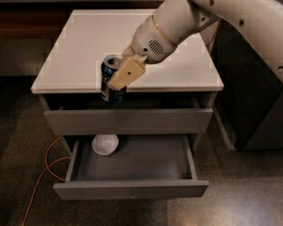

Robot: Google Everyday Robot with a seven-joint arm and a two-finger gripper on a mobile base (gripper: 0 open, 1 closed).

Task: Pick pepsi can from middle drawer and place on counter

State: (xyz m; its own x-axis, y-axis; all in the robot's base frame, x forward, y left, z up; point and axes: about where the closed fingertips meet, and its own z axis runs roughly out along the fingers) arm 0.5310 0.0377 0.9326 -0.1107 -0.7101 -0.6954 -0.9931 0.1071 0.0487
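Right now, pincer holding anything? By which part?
Yes. The pincer, at the counter's front edge, clamps the pepsi can by its side, upper half.

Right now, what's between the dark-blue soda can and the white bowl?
The top drawer's grey front, camera view. Gripper holds the can at the pale-grey counter's front edge.

The pepsi can [113,96], dark blue with a silver top, hangs near upright in the gripper [117,81], whose tan finger lies across its side; it sits at the front edge of the pale glossy surface [85,46], not resting on it; below, the grey middle drawer [132,189] stands pulled out.
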